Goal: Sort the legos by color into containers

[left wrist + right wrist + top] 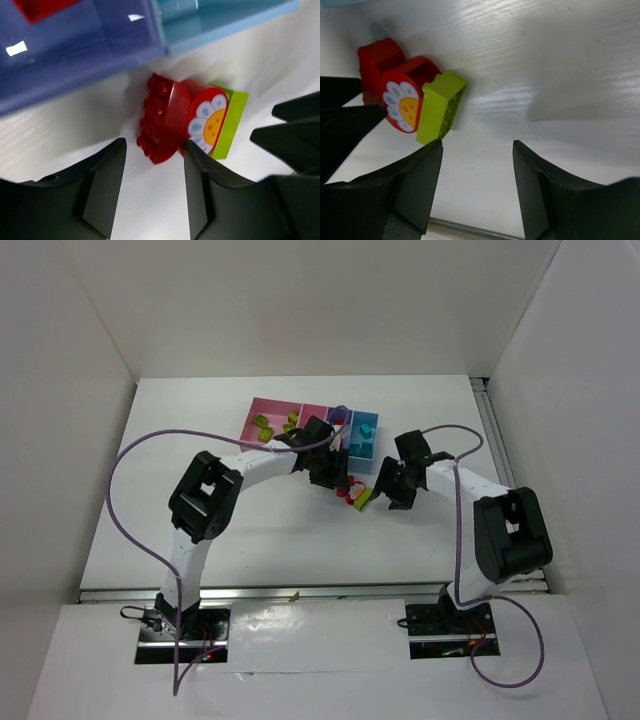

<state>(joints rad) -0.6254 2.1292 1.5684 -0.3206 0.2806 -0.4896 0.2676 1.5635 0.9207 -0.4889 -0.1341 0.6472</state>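
The left gripper (154,167) and right gripper (477,150) both stand unclenched and empty, the joined red-and-green clump (192,120) lying unsorted just ahead of their fingertips, while green, red and cyan legos (262,428) already sit in the containers (268,406) beyond.

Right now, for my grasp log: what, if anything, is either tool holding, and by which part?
Nothing: left tool and right tool are open; the red-and-lime plastic brick clump lies loose.

Overhead wide; both wrist views close, sharing red-green clump (190,120)
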